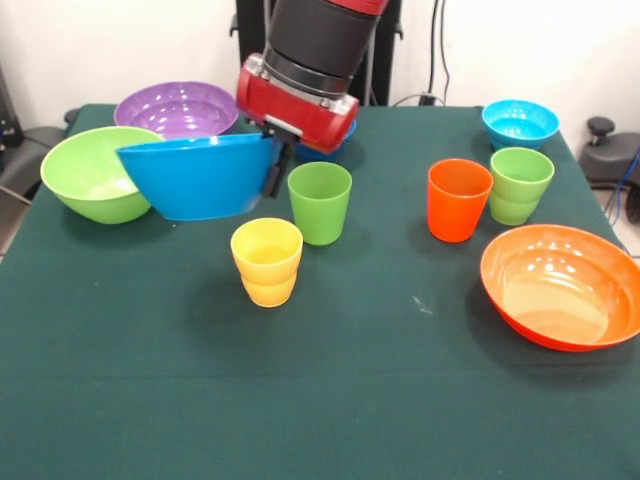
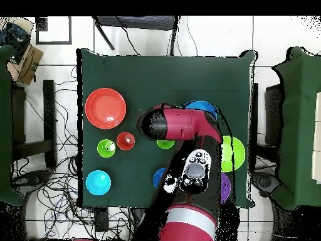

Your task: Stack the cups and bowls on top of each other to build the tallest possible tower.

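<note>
My gripper (image 1: 276,160) is shut on the right rim of the large blue bowl (image 1: 200,178) and holds it slightly tilted, next to the lime green bowl (image 1: 88,176). The purple bowl (image 1: 176,107) sits behind them. A small dark blue bowl (image 1: 330,152) is mostly hidden behind the gripper. The green cup (image 1: 320,202) and the yellow cup (image 1: 267,261) stand just right of the blue bowl. The orange cup (image 1: 458,199), light green cup (image 1: 519,185), turquoise bowl (image 1: 520,122) and orange bowl (image 1: 560,286) are on the right. No bowls are nested.
In the overhead view the arm (image 2: 182,125) covers the gripper and the yellow cup. The orange bowl (image 2: 105,108), orange cup (image 2: 125,140), light green cup (image 2: 106,148) and turquoise bowl (image 2: 98,182) show to its left. The green tablecloth (image 1: 330,400) is bare at the front.
</note>
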Available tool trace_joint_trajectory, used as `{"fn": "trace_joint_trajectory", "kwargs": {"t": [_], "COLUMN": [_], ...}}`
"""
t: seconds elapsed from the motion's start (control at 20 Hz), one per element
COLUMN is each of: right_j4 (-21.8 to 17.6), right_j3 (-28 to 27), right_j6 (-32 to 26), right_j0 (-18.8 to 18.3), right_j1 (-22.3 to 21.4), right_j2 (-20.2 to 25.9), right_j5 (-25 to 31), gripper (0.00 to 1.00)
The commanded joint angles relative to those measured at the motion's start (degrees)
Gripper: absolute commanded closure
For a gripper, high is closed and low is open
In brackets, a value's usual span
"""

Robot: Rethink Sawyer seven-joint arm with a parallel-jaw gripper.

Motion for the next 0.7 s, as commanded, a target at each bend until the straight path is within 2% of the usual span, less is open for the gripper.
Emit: {"fn": "trace_joint_trajectory", "kwargs": {"t": [0.05,0.45,0.7], "right_j4": [-0.93,0.80,1.22], "right_j3": [-4.17,-10.46,-13.56], "right_j6": [-2.27,-0.33,2.53], "right_j0": [1.83,2.63,3.34], "right_j1": [3.48,5.69,7.19], "right_j2": [6.91,6.16,4.80], "right_j5": [9.63,19.15,23.06], "gripper": [1.00,1.00,1.00]}}
